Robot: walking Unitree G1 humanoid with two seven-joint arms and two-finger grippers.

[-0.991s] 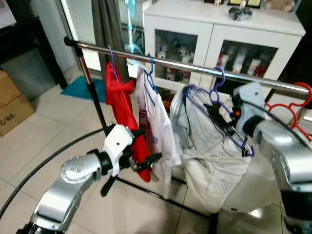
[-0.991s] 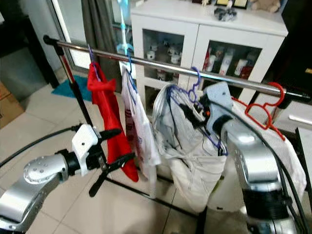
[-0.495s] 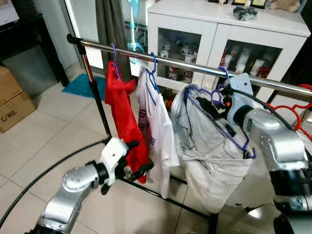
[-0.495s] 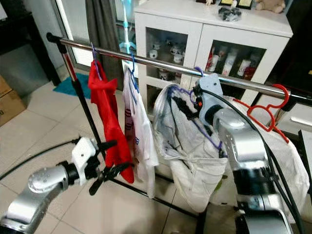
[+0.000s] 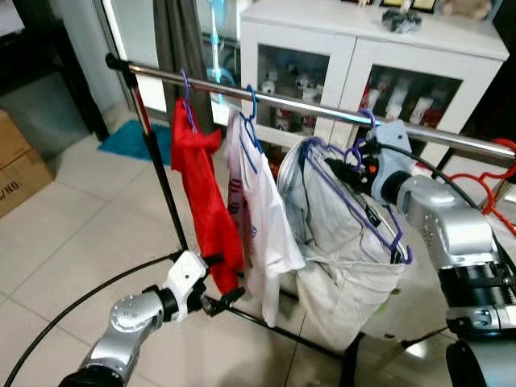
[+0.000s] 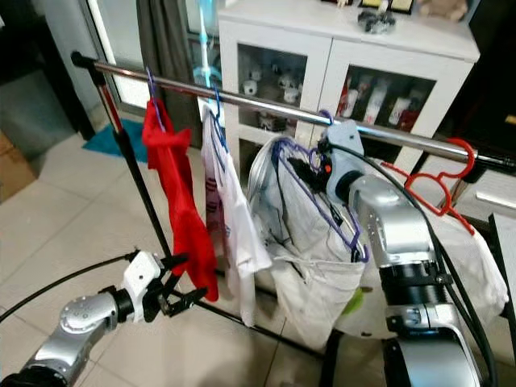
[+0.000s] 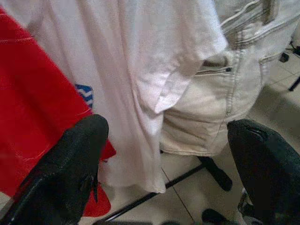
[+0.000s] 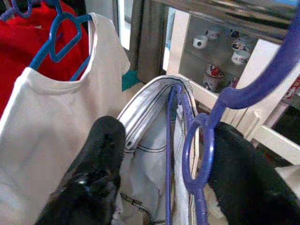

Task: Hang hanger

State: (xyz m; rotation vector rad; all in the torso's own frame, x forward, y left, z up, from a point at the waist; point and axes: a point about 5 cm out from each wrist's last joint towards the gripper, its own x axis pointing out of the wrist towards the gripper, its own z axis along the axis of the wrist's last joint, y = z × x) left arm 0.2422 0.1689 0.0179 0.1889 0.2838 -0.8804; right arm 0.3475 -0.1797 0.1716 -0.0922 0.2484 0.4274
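A purple hanger (image 5: pixel 379 230) carrying pale denim shorts (image 5: pixel 339 266) hangs by its hook (image 5: pixel 367 121) at the steel rail (image 5: pixel 298 103). My right gripper (image 5: pixel 355 165) is just under the rail at the hanger's neck. In the right wrist view its fingers (image 8: pixel 101 164) stand wide apart, open, with the hanger's loop (image 8: pixel 206 140) between them, close to one finger. A red garment (image 5: pixel 201 193) and a white t-shirt (image 5: pixel 262 210) hang further left on the rail. My left gripper (image 5: pixel 226 292) is beside the lower end of the red garment, open and holding nothing.
A white glass-door cabinet (image 5: pixel 355 48) stands right behind the rack. A red hanger (image 5: pixel 496 173) sits on the rail's right end over a white bag. A black cable runs through the air to my left gripper. On the floor are the rack's base bar, a cardboard box (image 5: pixel 16 173) and a teal mat.
My right gripper stayed at about the same height with the purple hanger, and the hook still sits at the rail. My left arm dropped down and back.
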